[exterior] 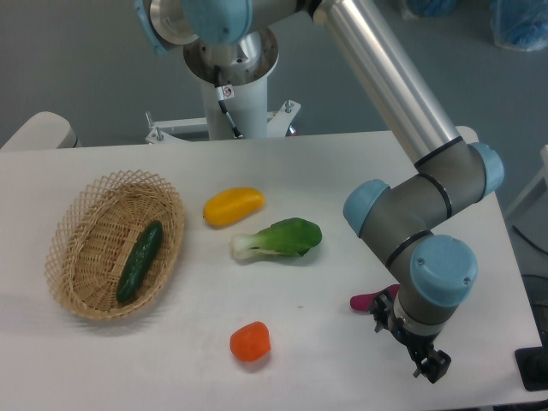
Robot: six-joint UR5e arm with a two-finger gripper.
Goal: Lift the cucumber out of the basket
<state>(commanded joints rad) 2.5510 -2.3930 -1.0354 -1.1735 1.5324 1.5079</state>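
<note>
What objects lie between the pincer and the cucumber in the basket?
The orange vegetable lies on the table roughly between the pincer and the cucumber. The basket rim also surrounds the cucumber. Both are low; nothing covers it.

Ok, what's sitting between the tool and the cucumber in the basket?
In the camera view, the orange vegetable lies on the table between the tool and the cucumber, plus the basket rim.

You see a white table (342, 342) carrying the wicker basket (64, 257), a yellow vegetable (233, 206), a bok choy (278, 239) and an orange vegetable (250, 341).
</note>
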